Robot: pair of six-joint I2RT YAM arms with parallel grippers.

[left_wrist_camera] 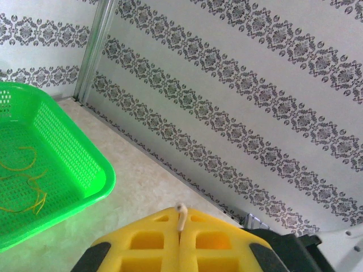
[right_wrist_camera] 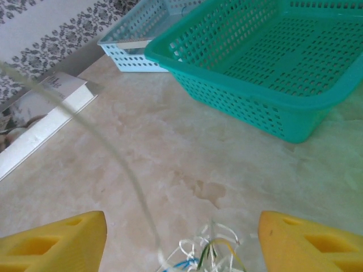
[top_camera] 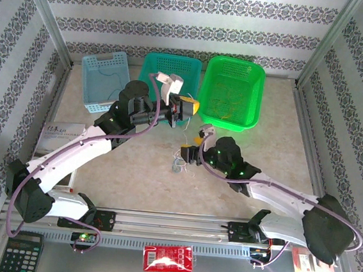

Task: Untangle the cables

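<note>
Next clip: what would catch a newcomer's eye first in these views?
Three bright containers line the far edge: a light blue basket, a teal basket and a green basket holding thin yellow-orange strands. Next comes the left gripper, raised near them and shut on a white strand, while the right gripper hangs open above a small tangle of cables mid-table.

On my beige table [top_camera: 139, 177] sit a blue basket [top_camera: 101, 70], a teal basket [top_camera: 169, 64], a green basket [top_camera: 239, 74] (all far side), a booklet [top_camera: 59, 134], and the cables [top_camera: 182, 162].
</note>
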